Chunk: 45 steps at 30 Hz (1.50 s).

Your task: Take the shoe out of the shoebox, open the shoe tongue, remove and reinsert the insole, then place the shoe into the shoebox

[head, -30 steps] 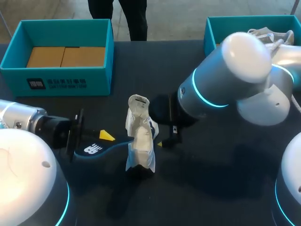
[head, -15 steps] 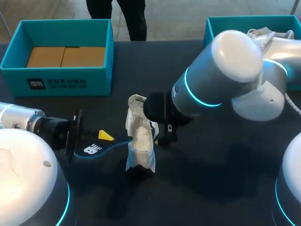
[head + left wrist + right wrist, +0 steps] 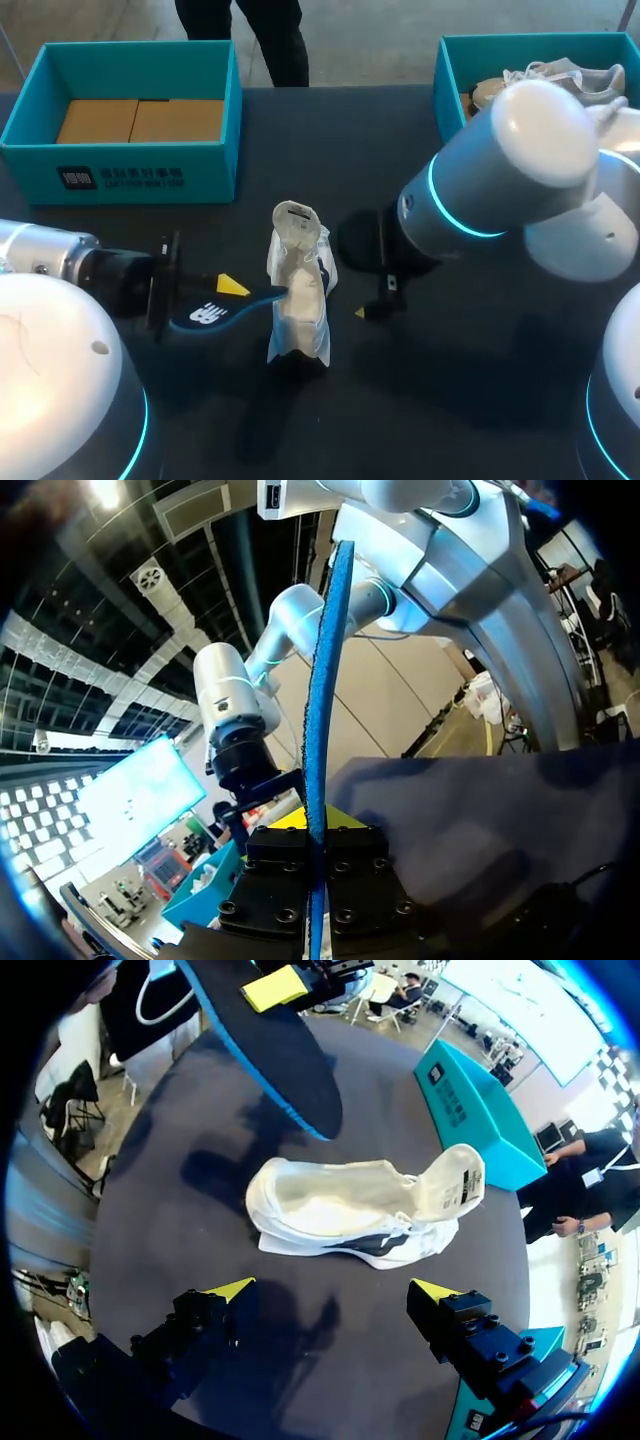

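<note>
The left tool [image 3: 316, 848] is clamped tight on one end of a dark blue foam insole [image 3: 324, 670], which runs edge-on straight out between its two black fingers. From above, the left tool [image 3: 205, 296] holds the insole [image 3: 228, 307] well above the dark worktop [image 3: 330, 140]. The insole's free end reaches the side of a white fabric sports shoe [image 3: 298, 290] just ahead. Whether the two touch cannot be told.

The right tool [image 3: 331, 1294] is spread wide, its yellow tips well apart and holding nothing. The shoe [image 3: 350, 1205] lies on the worktop [image 3: 330, 1360] just ahead of it, apart from both fingers, with its opening turned toward this tool. The tongue sticks out at the end nearer the teal box. Past the shoe the insole [image 3: 270, 1050] hangs flat-side on, gripped at its far end by the left tool [image 3: 300, 980]. In the head view the right tool [image 3: 372, 303] sits just beside the shoe, on the side away from the left tool.

Beyond the left tool, well apart from the shoe, stands an open teal cardboard box [image 3: 40, 150] with a brown cardboard floor. The same box [image 3: 480, 1110] shows past the shoe's tongue end in the right wrist view. Behind the right arm stands a second teal cardboard box [image 3: 446, 75], and a pale laced shoe [image 3: 555, 78] lies in it.
</note>
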### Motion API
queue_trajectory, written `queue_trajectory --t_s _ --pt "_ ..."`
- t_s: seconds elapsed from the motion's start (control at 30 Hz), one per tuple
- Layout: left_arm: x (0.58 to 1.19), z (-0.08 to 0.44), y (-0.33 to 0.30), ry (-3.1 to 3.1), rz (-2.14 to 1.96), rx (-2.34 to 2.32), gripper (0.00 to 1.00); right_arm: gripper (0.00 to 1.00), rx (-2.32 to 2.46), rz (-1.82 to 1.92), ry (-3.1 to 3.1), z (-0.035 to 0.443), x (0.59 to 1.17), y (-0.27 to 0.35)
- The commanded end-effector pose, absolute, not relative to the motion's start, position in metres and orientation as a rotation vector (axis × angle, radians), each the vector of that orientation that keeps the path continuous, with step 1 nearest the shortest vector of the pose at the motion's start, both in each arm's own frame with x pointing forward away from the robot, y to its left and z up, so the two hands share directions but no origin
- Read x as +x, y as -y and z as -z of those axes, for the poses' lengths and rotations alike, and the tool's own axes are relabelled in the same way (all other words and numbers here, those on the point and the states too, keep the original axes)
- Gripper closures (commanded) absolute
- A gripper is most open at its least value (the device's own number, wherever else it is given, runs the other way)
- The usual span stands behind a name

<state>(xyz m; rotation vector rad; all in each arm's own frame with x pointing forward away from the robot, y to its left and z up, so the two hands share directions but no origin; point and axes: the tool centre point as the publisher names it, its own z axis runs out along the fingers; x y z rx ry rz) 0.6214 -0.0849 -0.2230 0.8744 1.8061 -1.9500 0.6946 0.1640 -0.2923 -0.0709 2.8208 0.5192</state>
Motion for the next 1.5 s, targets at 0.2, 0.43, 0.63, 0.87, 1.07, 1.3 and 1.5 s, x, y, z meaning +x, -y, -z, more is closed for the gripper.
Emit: queue_trajectory --t_s 0.2,0.43,0.63,0.87,1.07,1.3,1.5 --pt "0.625 0.227 0.098 -1.795 1.979 0.840 1.00 0.00 -0.070 -0.508 -2.841 0.301 0.697 -0.161" --pt "0.627 0.230 0.113 -1.772 2.022 0.837 1.00 0.00 -0.070 -0.508 -2.841 0.301 0.697 -0.161" --pt "0.629 0.235 0.121 -1.784 2.030 0.834 1.00 0.00 -0.070 -0.508 -2.841 0.301 0.697 -0.161" --pt "0.628 0.241 0.117 -1.817 2.036 0.795 1.00 0.00 -0.070 -0.508 -2.841 0.301 0.697 -0.161" --pt "0.627 0.247 0.113 -1.814 2.042 0.757 1.00 0.00 -0.070 -0.508 -2.841 0.301 0.697 -0.161" --pt "0.626 0.251 0.122 -1.807 2.061 0.742 1.00 0.00 -0.070 -0.508 -2.841 0.301 0.697 -0.161" --pt "0.628 0.253 0.124 -1.814 2.058 0.731 1.00 0.00 -0.070 -0.508 -2.841 0.301 0.697 -0.161"
